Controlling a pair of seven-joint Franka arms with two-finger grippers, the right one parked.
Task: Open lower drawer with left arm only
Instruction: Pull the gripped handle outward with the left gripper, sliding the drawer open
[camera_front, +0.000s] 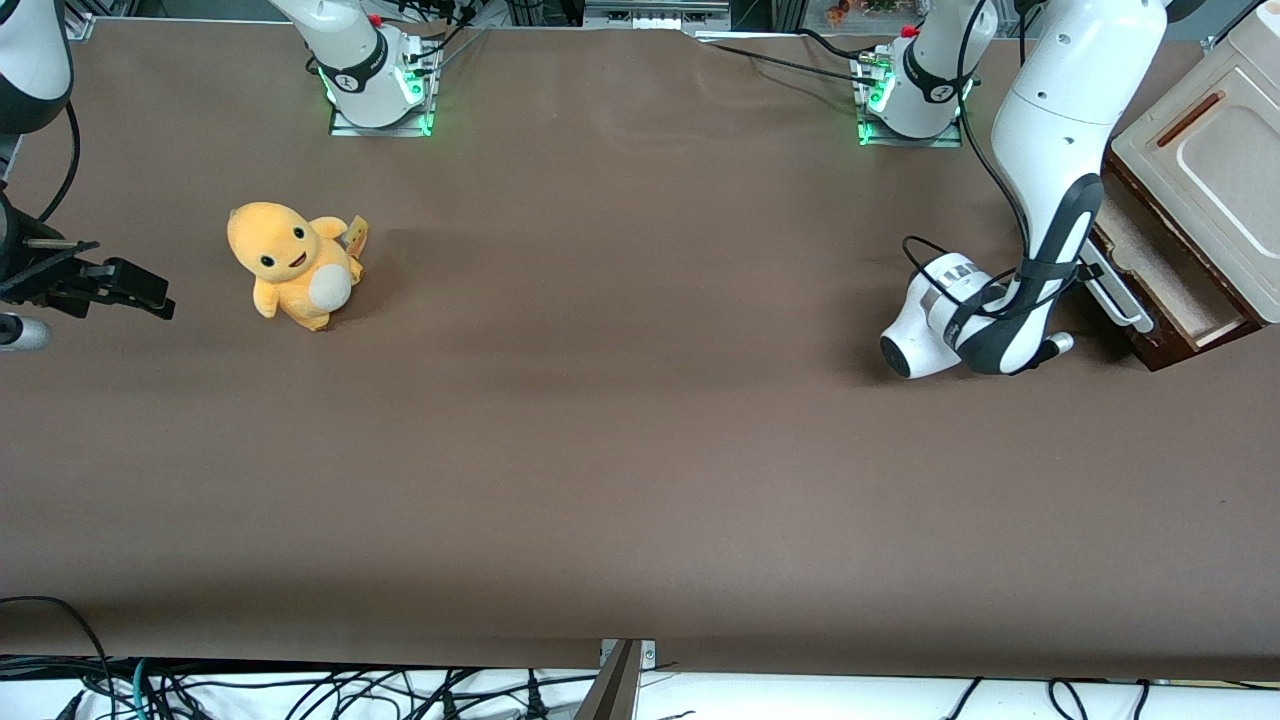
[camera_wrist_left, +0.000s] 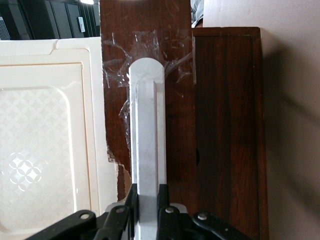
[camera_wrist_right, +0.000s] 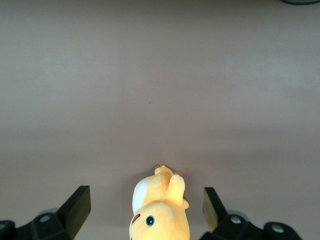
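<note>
The lower drawer (camera_front: 1170, 285) is dark-brown wood and stands partly pulled out of the cream cabinet (camera_front: 1205, 165) at the working arm's end of the table, with its pale tan inside showing. Its long white bar handle (camera_front: 1117, 300) runs along its front. The left arm (camera_front: 1050, 150) reaches down in front of the drawer, and its black gripper (camera_front: 1088, 272) sits at the handle. In the left wrist view the gripper (camera_wrist_left: 148, 200) is shut on the white handle (camera_wrist_left: 147, 130), one finger on each side of the bar, against the dark drawer front (camera_wrist_left: 225, 140).
A yellow plush toy (camera_front: 295, 265) sits on the brown table toward the parked arm's end and shows in the right wrist view (camera_wrist_right: 160, 212). The cream cabinet panel (camera_wrist_left: 45, 150) lies beside the drawer front. Two arm bases (camera_front: 380, 70) stand along the table's edge farthest from the front camera.
</note>
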